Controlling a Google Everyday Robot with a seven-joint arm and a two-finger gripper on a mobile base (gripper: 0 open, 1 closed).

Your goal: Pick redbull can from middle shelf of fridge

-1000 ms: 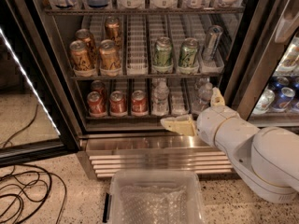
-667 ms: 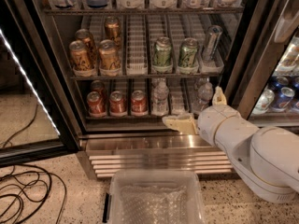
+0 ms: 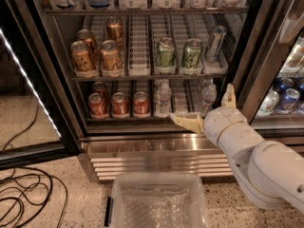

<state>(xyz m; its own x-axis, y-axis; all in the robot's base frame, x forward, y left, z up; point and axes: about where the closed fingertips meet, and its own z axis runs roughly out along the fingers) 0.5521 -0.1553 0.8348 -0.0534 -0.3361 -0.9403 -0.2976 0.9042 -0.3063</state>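
Silvery redbull can [image 3: 216, 43] leans at right end of middle shelf [image 3: 137, 77]; gripper [image 3: 209, 109] gapes empty below.

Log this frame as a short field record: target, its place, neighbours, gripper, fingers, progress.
target: redbull can, tilted
place: right end of the middle shelf in the fridge, door open
neighbours: green cans to its left, gold cans further left
gripper: gripper low, in front of the water bottles one shelf below the can
fingers: spread open, holding nothing
progress: can not yet grasped
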